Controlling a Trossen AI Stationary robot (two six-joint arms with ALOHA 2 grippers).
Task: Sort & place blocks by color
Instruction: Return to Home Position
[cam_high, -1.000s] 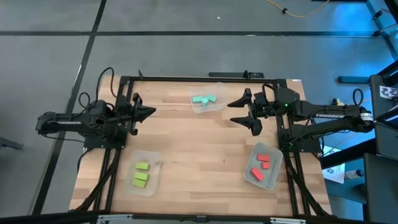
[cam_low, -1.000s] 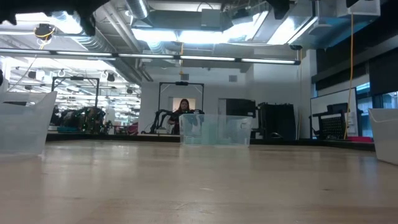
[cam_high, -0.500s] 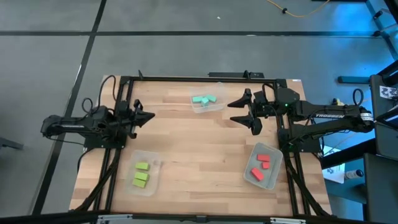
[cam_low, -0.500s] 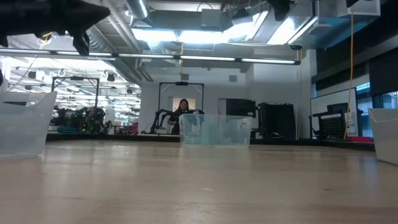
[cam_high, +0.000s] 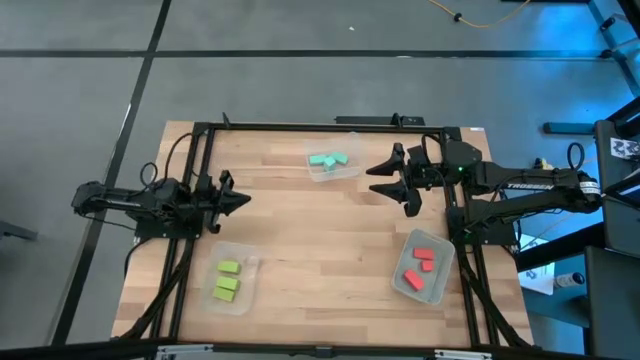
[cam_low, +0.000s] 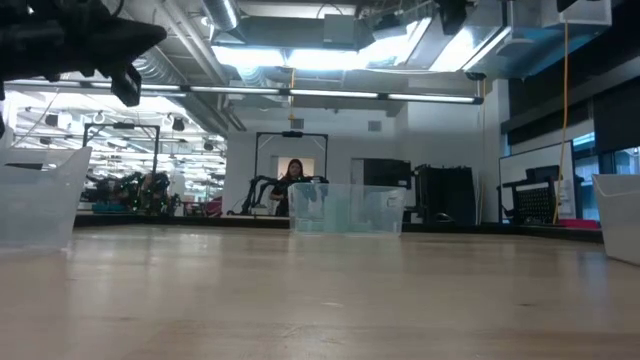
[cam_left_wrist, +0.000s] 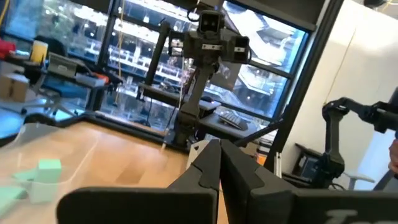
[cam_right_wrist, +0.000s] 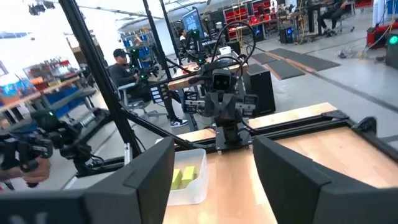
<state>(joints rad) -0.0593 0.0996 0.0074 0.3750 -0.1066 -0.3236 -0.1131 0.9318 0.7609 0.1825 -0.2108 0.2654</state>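
Three teal blocks (cam_high: 329, 159) lie in the clear tub (cam_high: 347, 171) near the table's far edge. Three lime green blocks (cam_high: 227, 280) lie in the near-left tub (cam_high: 247, 262), and three red-pink blocks (cam_high: 419, 265) lie in the near-right tub (cam_high: 441, 285). My left gripper (cam_high: 246, 200) hangs shut above the table's left side, pointing right, and shows in the left wrist view (cam_left_wrist: 219, 163) and in the low view (cam_low: 150, 38). My right gripper (cam_high: 392, 188) hangs open above the right side, pointing left (cam_right_wrist: 214, 148). Neither holds anything.
The bare wooden top (cam_high: 320, 230) lies between the three tubs. A black frame (cam_high: 330, 124) runs around the table. In the low view the far tub (cam_low: 345, 208) stands mid-table, with tub walls at the left (cam_low: 35, 195) and right (cam_low: 620, 215) edges. A person sits in the room behind (cam_low: 296, 172).
My left gripper has moved toward the table's near edge, staying shut, and has come lower into the low view. My right arm and the blocks have kept still.
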